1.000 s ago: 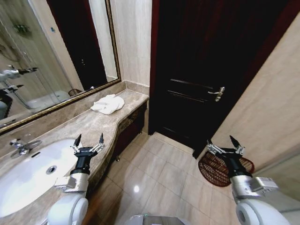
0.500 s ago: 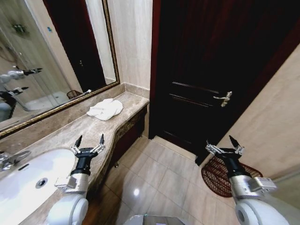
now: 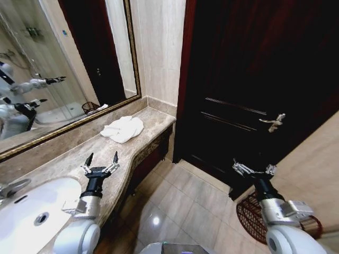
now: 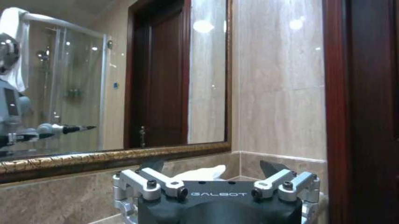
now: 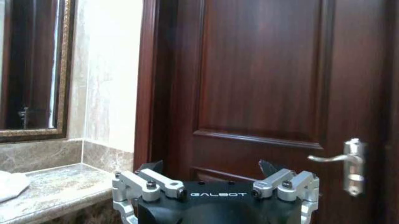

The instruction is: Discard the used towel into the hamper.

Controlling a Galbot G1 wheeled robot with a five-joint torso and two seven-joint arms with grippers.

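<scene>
1. White towel (image 3: 123, 128): lies crumpled on the marble vanity counter (image 3: 79, 159), at the far end near the corner where the framed mirror (image 3: 58, 69) ends. In the left wrist view the towel (image 4: 203, 173) shows just past the left gripper, between its two fingers.
2. Hamper (image 3: 265, 219): dark red-brown open-weave basket, standing on the tiled floor (image 3: 185, 206) by the right-hand wall, below and to the right of the dark wooden door (image 3: 254, 90). The right forearm covers part of it. It is well apart from the towel.
3. Left gripper (image 3: 100, 159): held above the counter edge, between the sink (image 3: 32, 206) and the towel, pointing away from the robot. Fingers are spread; nothing is between them.
4. Right gripper (image 3: 254, 169): held above the floor in front of the door, just above the hamper in the head view. Fingers are spread and hold nothing.
5. Door handle (image 5: 343, 161): metal lever, seen beyond the right gripper in the right wrist view.
</scene>
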